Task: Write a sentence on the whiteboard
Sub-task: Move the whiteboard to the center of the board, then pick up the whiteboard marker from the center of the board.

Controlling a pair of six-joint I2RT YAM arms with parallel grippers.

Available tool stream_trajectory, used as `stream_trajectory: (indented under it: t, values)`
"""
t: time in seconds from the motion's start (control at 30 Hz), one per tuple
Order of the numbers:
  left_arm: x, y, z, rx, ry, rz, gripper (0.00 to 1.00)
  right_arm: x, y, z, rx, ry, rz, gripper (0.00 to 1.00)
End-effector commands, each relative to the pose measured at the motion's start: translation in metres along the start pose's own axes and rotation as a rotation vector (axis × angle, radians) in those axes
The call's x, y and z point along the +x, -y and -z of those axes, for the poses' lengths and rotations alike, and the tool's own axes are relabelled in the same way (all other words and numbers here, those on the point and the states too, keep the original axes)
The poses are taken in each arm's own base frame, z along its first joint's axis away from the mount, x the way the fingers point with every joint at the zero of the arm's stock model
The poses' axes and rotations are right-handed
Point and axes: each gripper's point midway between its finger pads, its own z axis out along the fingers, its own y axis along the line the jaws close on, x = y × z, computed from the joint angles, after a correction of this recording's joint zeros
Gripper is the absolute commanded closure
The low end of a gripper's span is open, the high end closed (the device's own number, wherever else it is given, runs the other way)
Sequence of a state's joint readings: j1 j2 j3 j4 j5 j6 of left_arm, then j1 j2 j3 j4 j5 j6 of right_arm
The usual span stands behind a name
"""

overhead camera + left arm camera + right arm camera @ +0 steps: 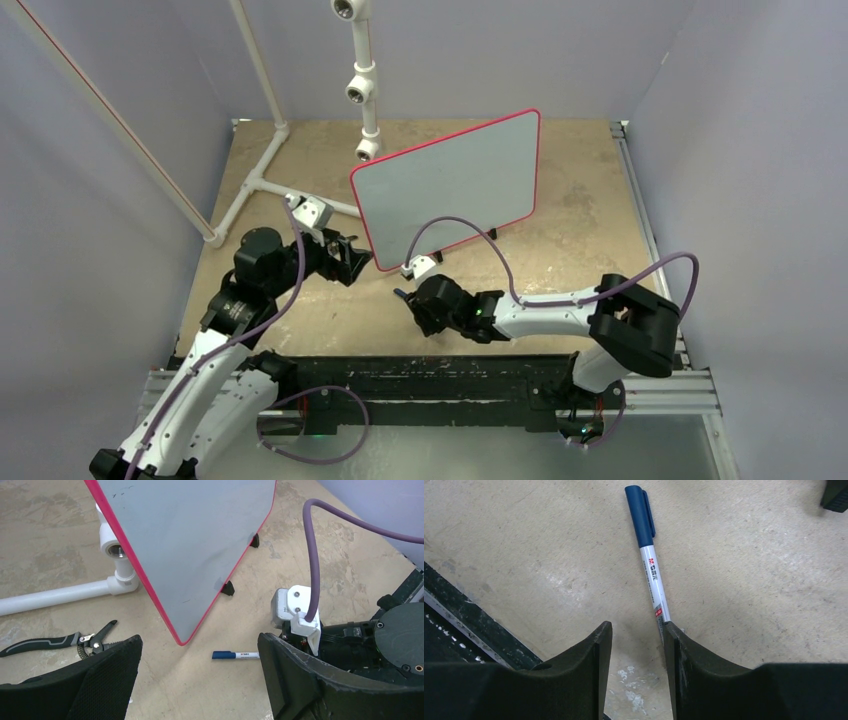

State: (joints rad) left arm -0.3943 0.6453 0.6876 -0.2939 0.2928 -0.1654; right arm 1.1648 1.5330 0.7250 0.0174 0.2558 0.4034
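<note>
The whiteboard [445, 185] stands tilted on its black feet mid-table, red-framed. Its face is blank, and no sentence shows in any view. It also fills the top of the left wrist view [190, 545]. A marker with a blue cap and white barrel [649, 555] lies flat on the table, also seen in the left wrist view [235, 655]. My right gripper [636, 645] is open and low over the table. The marker's back end runs under the tip of its right finger [674, 655]. My left gripper [200, 680] is wide open and empty, just left of the board's lower corner.
A white pipe frame [255, 180] stands at the back left. Black-handled pliers [50, 642] lie left of the board's corner. A black rail [430, 375] runs along the near edge. The right arm's wrist camera and purple cable [295, 610] are close to my left gripper.
</note>
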Motion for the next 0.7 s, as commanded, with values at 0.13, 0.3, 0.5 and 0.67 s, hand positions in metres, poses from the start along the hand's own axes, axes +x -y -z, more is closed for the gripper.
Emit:
stream_trajectory:
  t: [0.13,0.3,0.5,0.67]
  values:
    - [-0.006,0.006,-0.003,0.037,0.023,-0.026,0.16,-0.011,0.010,0.004,0.078,0.026,-0.024,0.59]
    - [-0.003,0.012,-0.006,0.081,0.013,-0.026,0.20,-0.004,0.012,0.000,0.096,0.004,-0.020,0.62]
    - [0.001,0.023,-0.007,0.145,0.001,-0.020,0.20,0.004,0.009,-0.010,0.077,-0.016,-0.005,0.66]
    - [0.004,0.025,-0.008,0.167,-0.007,-0.017,0.25,0.007,0.007,-0.012,0.056,-0.007,-0.006,0.90]
